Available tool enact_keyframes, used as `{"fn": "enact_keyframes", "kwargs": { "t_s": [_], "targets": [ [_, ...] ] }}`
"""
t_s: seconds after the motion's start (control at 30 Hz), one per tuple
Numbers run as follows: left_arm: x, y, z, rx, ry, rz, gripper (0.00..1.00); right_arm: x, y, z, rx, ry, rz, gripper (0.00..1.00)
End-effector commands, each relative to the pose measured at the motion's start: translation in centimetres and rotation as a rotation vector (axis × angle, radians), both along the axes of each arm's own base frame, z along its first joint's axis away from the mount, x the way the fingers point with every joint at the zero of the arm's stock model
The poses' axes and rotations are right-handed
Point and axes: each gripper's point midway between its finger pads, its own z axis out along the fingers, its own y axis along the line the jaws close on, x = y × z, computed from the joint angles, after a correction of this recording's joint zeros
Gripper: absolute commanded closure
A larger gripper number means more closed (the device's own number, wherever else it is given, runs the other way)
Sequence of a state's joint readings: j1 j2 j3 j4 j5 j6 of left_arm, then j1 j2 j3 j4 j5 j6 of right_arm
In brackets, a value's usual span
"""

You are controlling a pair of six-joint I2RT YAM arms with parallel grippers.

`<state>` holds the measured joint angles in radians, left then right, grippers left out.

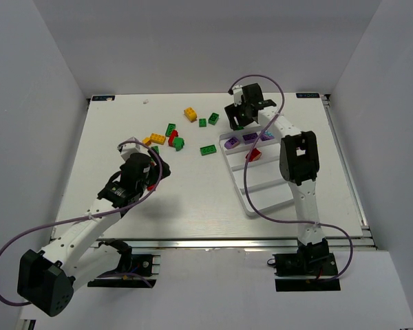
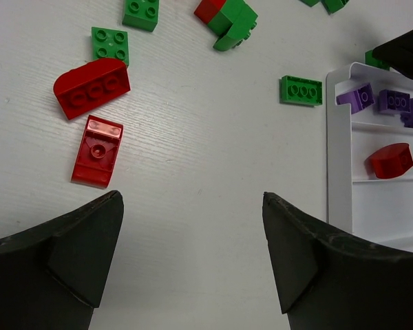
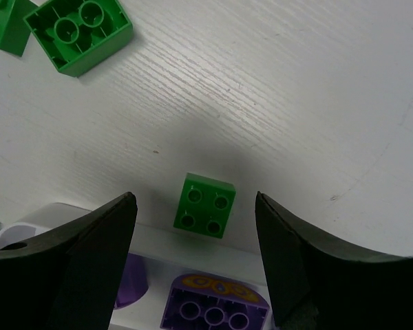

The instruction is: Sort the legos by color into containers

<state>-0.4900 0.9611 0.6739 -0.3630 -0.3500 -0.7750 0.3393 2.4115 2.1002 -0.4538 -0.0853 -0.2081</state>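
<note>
Purple plastic bricks lie in the far compartment of the white low-walled tray, a red rounded brick in the next. Green, red and yellow-orange bricks litter the white table at the tray's ten o'clock. The right gripper, jaws wide and empty, frames a green square brick beside the tray's far wall. The left gripper gapes empty over the table.

The tray lies on the right half of the table, its compartments stacked from far to near. Several legos sit in the farthest compartment, and a single brick lies in the next one. Loose bricks are scattered left of the tray, toward the table's far edge. One more brick rests on the table just beyond the tray's far wall.
</note>
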Motion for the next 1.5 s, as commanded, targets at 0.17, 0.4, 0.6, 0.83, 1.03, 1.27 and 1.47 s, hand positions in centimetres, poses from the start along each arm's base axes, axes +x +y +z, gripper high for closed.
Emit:
{"fn": "enact_keyframes", "kwargs": {
  "t_s": [0.17, 0.4, 0.6, 0.83, 1.03, 1.27, 1.47],
  "targets": [
    [0.1, 0.4, -0.3, 0.020, 0.014, 0.017, 0.09, 1.5, 0.8, 0.1, 0.028, -0.037, -0.022, 0.26],
    [0.2, 0.5, 0.0, 0.024, 0.010, 0.026, 0.09, 0.8, 0.5, -2.1, 0.012, 0.010, -0.025, 0.29],
    [0.3, 0.8, 0.4, 0.028, 0.002, 0.035, 0.09, 0.2, 0.3, -3.2, 0.006, 0.041, -0.029, 0.33],
    [0.3, 0.8, 0.6, 0.032, -0.001, 0.035, 0.09, -0.1, 0.1, -3.9, -0.002, 0.058, -0.034, 0.41],
    [0.2, 0.9, 0.8, 0.030, -0.002, 0.038, 0.08, 0.3, 0.1, -3.5, 0.000, 0.044, -0.038, 0.49],
    [0.3, 0.7, 1.3, 0.020, -0.014, 0.036, 0.09, 1.4, 1.3, -0.3, 0.075, -0.013, -0.026, 0.63],
    [0.5, 0.5, 1.7, 0.012, -0.019, 0.029, 0.09, 3.1, 2.9, 5.3, 0.187, -0.139, 0.000, 0.75]
  ]
}}
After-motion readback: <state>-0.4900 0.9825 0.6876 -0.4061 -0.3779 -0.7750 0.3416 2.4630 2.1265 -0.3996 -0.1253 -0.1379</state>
